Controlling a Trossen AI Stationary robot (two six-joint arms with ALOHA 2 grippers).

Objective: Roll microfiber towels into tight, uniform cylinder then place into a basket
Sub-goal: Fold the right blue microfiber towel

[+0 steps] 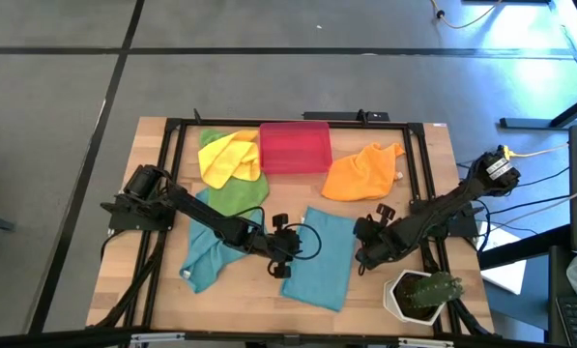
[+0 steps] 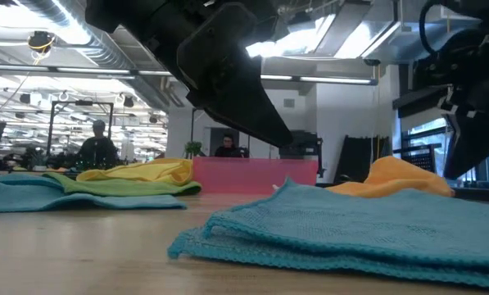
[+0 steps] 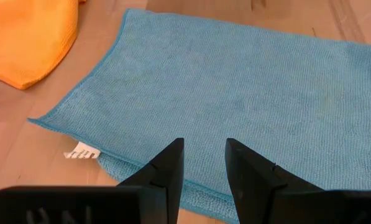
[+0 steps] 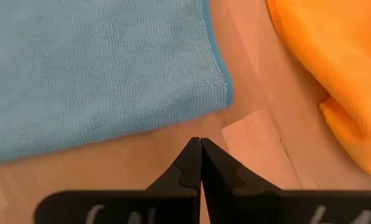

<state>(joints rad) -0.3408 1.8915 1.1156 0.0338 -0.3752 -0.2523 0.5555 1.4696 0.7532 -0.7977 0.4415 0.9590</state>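
A teal-blue towel (image 1: 319, 257) lies flat on the table's near middle, folded in two layers (image 2: 350, 233), with a white label (image 3: 81, 151) at its edge. My left gripper (image 1: 284, 242) hovers open over this towel's left edge (image 3: 204, 152), clear of the cloth. My right gripper (image 1: 365, 244) is shut over bare wood by the towel's right corner (image 4: 201, 146). A second teal towel (image 1: 205, 257) lies under the left arm. The green (image 1: 238, 196), yellow (image 1: 227, 158) and orange (image 1: 362, 172) towels lie at the back, beside the red-pink basket (image 1: 294, 147).
A white pot with a cactus (image 1: 423, 295) stands at the near right corner, close to the right arm. A black frame (image 1: 172, 145) runs around the work area. Bare wood (image 1: 312, 193) lies between the flat teal towel and the basket.
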